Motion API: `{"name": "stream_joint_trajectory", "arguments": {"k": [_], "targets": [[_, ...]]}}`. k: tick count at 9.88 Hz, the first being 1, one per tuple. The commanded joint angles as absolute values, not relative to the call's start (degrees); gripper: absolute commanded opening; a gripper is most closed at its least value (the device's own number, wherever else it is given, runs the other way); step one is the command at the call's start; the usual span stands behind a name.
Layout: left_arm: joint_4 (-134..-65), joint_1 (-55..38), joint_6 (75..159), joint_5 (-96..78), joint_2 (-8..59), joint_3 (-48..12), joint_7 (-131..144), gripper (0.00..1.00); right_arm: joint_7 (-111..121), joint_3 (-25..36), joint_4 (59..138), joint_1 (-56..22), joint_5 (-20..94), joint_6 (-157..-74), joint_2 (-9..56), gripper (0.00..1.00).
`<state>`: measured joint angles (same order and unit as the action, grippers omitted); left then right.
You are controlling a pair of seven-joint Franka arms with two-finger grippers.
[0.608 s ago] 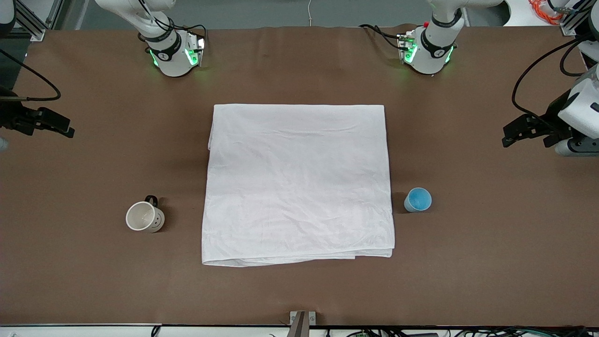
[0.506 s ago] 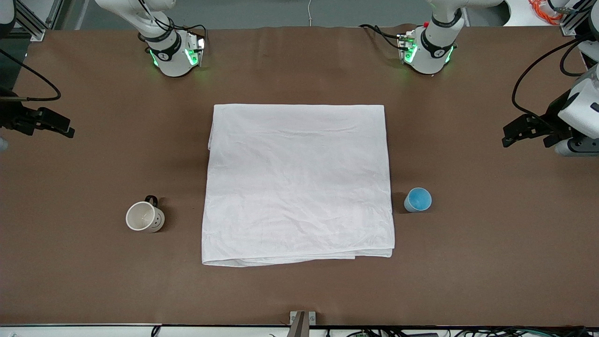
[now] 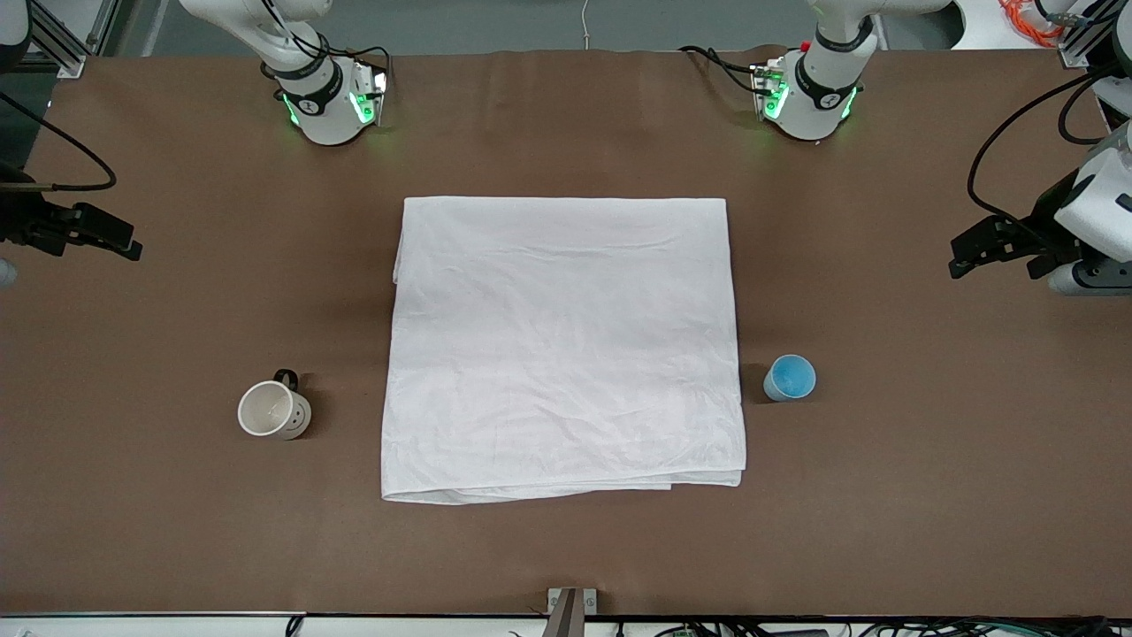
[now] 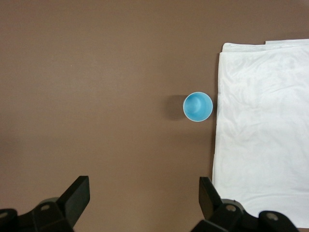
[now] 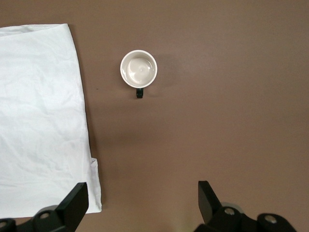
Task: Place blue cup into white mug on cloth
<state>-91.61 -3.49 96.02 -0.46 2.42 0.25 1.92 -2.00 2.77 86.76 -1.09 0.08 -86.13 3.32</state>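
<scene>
Two claws hang wide open and empty, left claw [image 3: 973,257] at mid-right, right claw [image 3: 110,243] at mid-left. The small light-blue handleless cup [image 3: 790,378] stands just beside the large wrinkled white cloth [image 3: 566,345]; the cream-white ceramic mug [image 3: 272,410] sits lower left on bare brown table [image 3: 566,557], well apart from the cloth. Risk: nesting them off the cloth, or tipping the light cup.

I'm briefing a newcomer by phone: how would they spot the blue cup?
Find the big white cloth mid-table. Just off its edge toward the left arm's end stands the blue cup, upright on bare table. It is light blue and handleless, unlike the cream white mug.

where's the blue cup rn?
The blue cup stands upright on the bare table beside the cloth, just off its edge toward the left arm's end, untouched.
</scene>
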Motion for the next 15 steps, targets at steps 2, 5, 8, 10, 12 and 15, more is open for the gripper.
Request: {"name": "stream_joint_trajectory", "arguments": {"k": [2, 5, 8, 10, 12, 15], "targets": [[-91.1, -3.6, 96.2, -0.4, 2.5, 0.3, 1.2, 1.00, -3.8, 2.6, 88.5, -3.6, 0.2, -86.9, 2.7, 1.00], [-91.1, -3.5, 96.2, -0.4, 2.5, 0.3, 1.2, 1.00, -4.4, 2.5, 96.5, -7.1, 0.8, -95.6, 2.7, 1.00], [-91.1, -3.6, 96.2, -0.4, 2.5, 0.3, 1.3, 1.00, -4.4, 2.6, 101.8, -7.3, 2.5, -102.9, 4.0, 1.00], [-91.1, -3.6, 96.2, -0.4, 2.5, 0.3, 1.4, 1.00, -4.1, 2.6, 110.4, -7.2, 2.5, -111.9, 3.8, 1.00], [-91.1, -3.7, 96.2, -0.4, 2.5, 0.3, 1.6, 1.00, -4.1, 2.6, 117.2, -6.9, 2.5, -121.8, 4.7, 1.00], [-91.1, -3.8, 96.2, -0.4, 2.5, 0.3, 1.3, 1.00, -3.3, 2.6, 122.2, -6.2, 2.5, -133.5, 12.3, 0.99]]}}
